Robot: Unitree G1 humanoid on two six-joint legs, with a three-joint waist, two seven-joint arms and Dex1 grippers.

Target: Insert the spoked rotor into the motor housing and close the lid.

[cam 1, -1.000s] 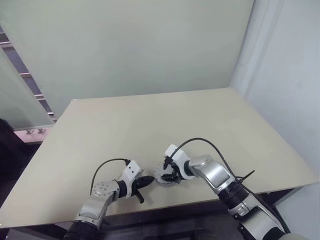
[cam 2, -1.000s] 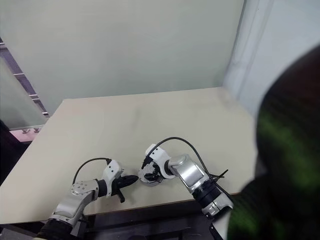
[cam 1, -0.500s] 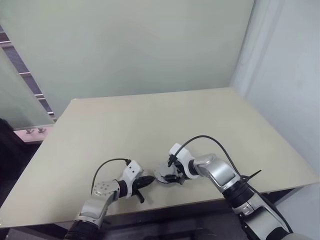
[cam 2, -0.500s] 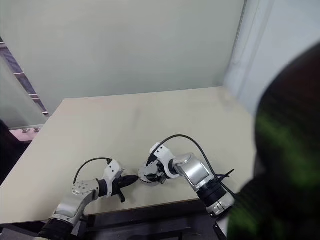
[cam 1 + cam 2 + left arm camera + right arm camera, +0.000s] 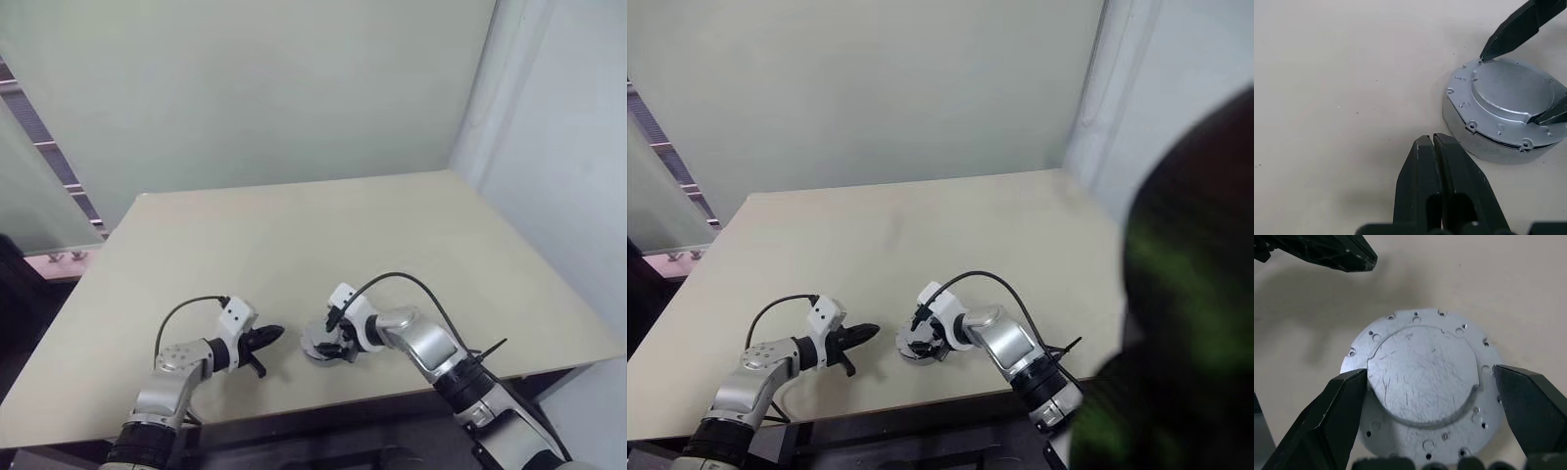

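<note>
A silver-grey round lid (image 5: 1420,362) with small holes around its rim lies flat on top of the grey motor housing (image 5: 1488,149), near the table's front edge. My right gripper (image 5: 1427,379) is open, one black finger on each side of the lid at its rim; nothing is held. My left gripper (image 5: 1432,139) is shut and empty. It stands on the housing's left side, apart from it, pointing towards it just above the table. The spoked rotor is hidden.
The housing (image 5: 315,345) sits on a wide beige table (image 5: 294,235), a short way from the front edge. A pale wall stands behind the table. A dark blurred shape (image 5: 1185,294) covers the right side of the right eye view.
My left gripper has drawn back to the left, away from the housing, still shut. My right gripper stays at the lid.
</note>
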